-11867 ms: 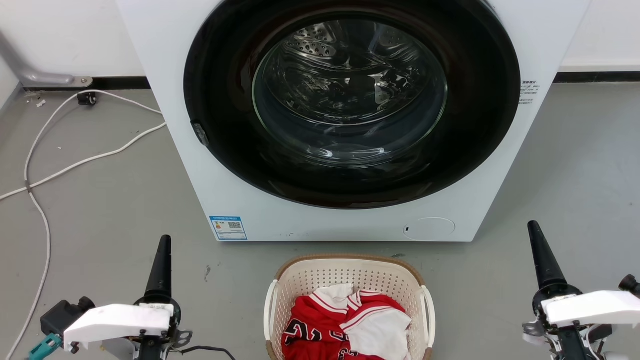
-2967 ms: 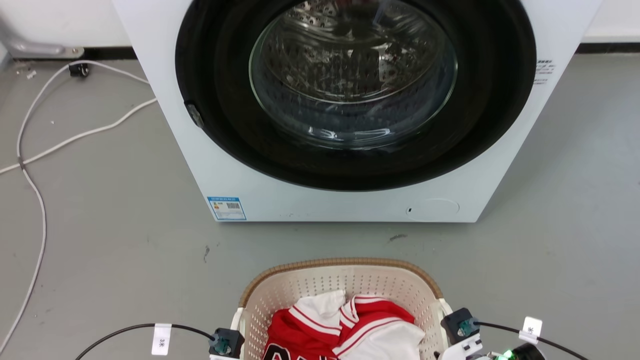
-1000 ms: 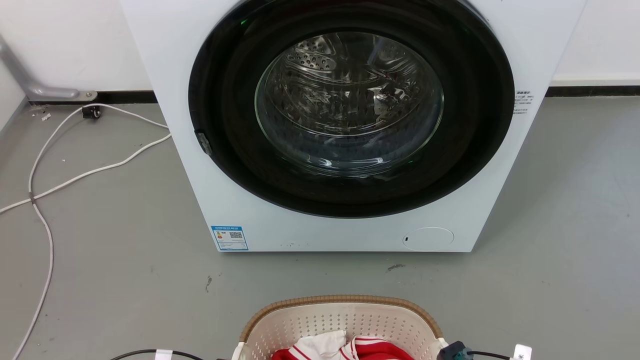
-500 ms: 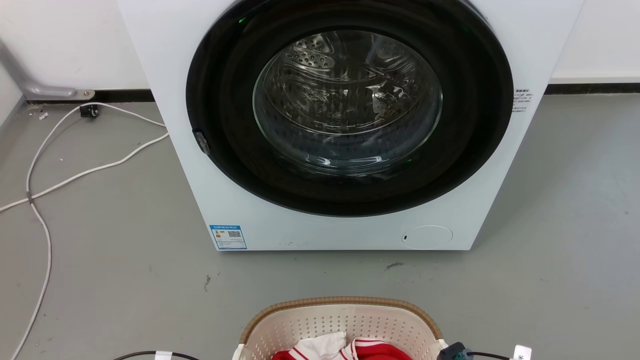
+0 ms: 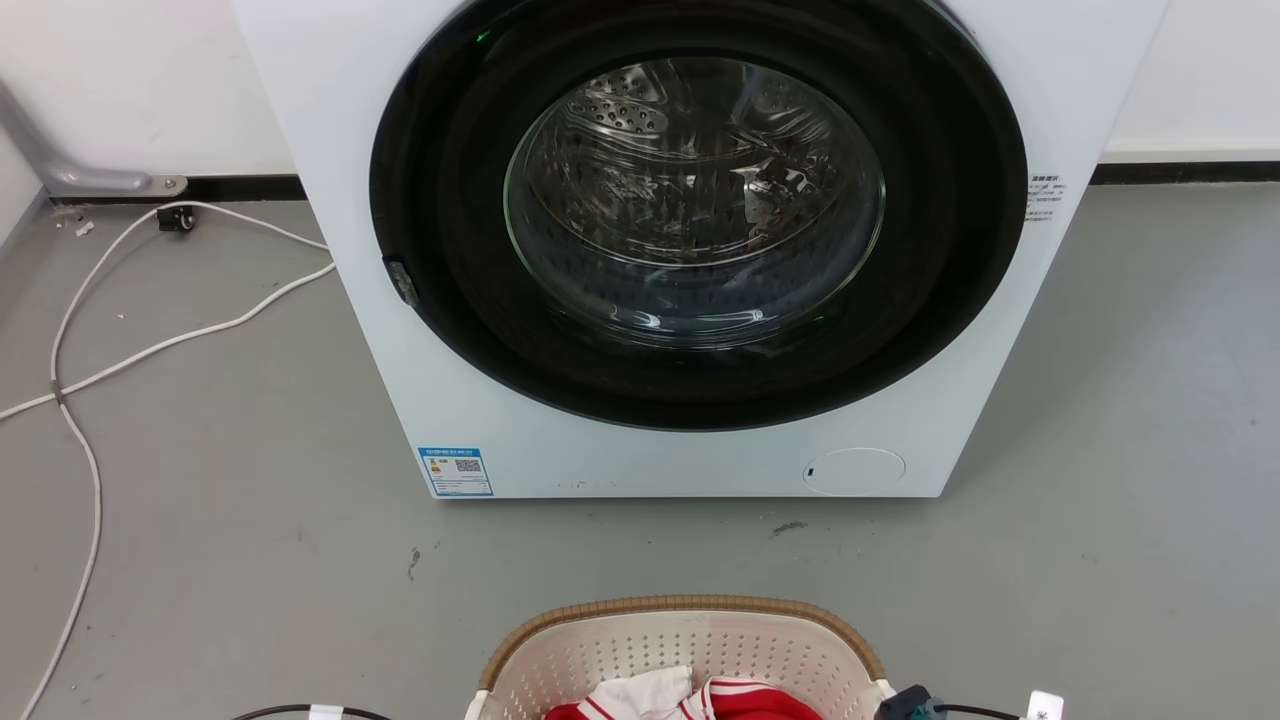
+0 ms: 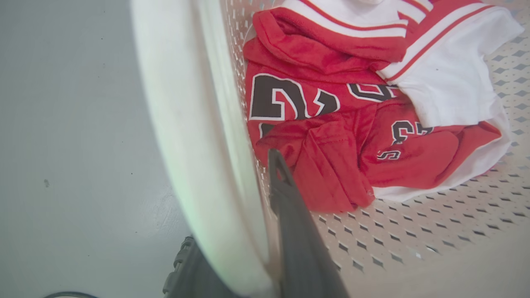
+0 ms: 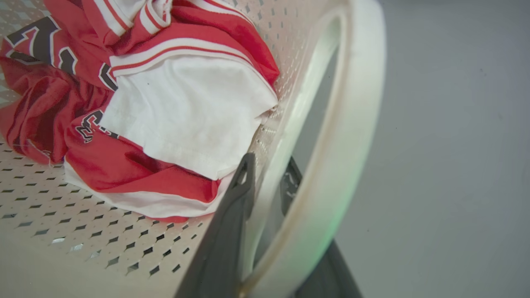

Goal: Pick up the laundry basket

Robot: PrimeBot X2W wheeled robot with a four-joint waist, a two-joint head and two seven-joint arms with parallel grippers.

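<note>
The laundry basket (image 5: 680, 607), cream with perforated walls and a brown woven-look rim, lies at the bottom middle of the head view, holding red and white jerseys (image 6: 331, 124). My left gripper (image 6: 252, 182) is shut on the basket's left wall by the white handle (image 6: 186, 124). One dark finger (image 6: 290, 215) is inside the basket, and the handle hides the other. My right gripper (image 7: 269, 165) is shut on the right wall. One of its fingers (image 7: 232, 215) is inside, the other between the wall and the right handle (image 7: 352, 124).
A white front-loading washer (image 5: 690, 460) with a closed round glass door (image 5: 695, 200) stands just beyond the basket. White cables (image 5: 150, 350) trail over the grey floor at the left. Bare grey floor (image 5: 1120, 500) lies on both sides of the washer.
Both grippers, which stood free beside the basket 11.9 s ago, now clamp its side walls. The basket looks larger and closer. Over the last second the head view has only shifted slightly.
</note>
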